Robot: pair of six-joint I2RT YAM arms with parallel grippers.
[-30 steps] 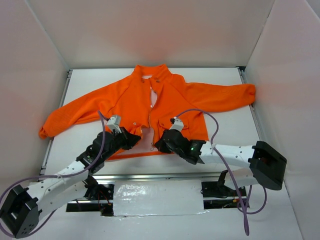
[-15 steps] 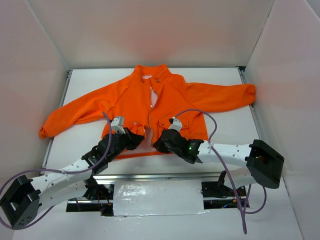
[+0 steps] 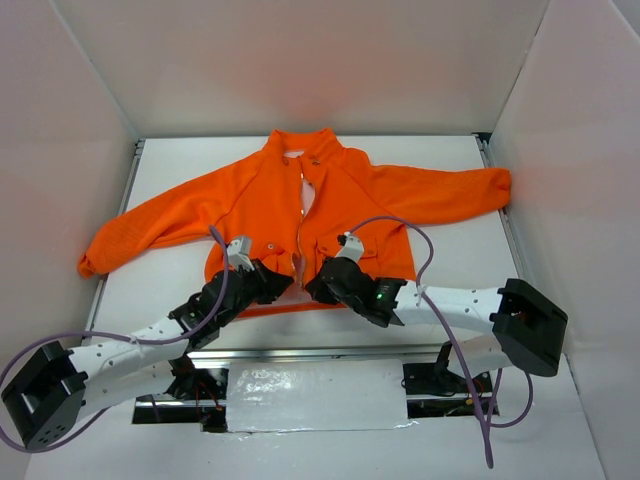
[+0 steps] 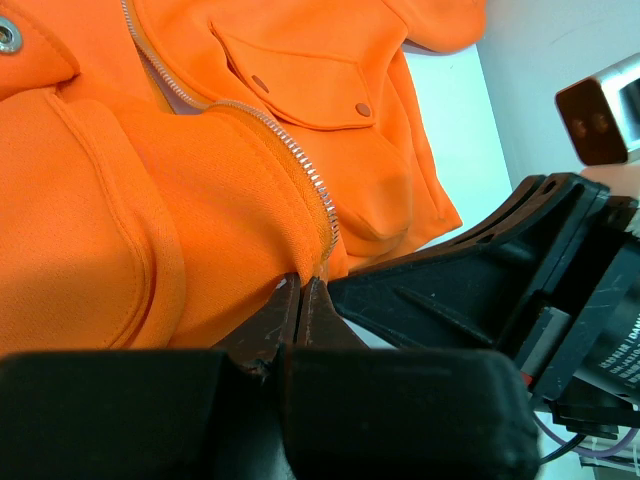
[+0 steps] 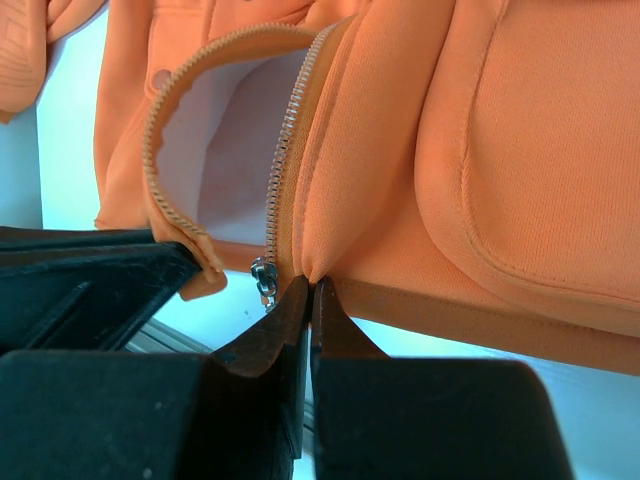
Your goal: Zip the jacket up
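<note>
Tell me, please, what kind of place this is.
Probably a lab robot cell: white walls enclose a white table, a left arm and a right arm stand at its near edge, and a jacket lies spread on it.

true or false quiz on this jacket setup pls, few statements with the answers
1. The jacket is zipped to the collar. False: its front gapes open at the hem.
2. The left hand and right hand are each shut on the jacket's bottom edge, either side of the zipper. True.
3. The zipper slider hangs beside the right hand. True.
4. The sleeves are folded under the body. False: they lie spread out sideways.
</note>
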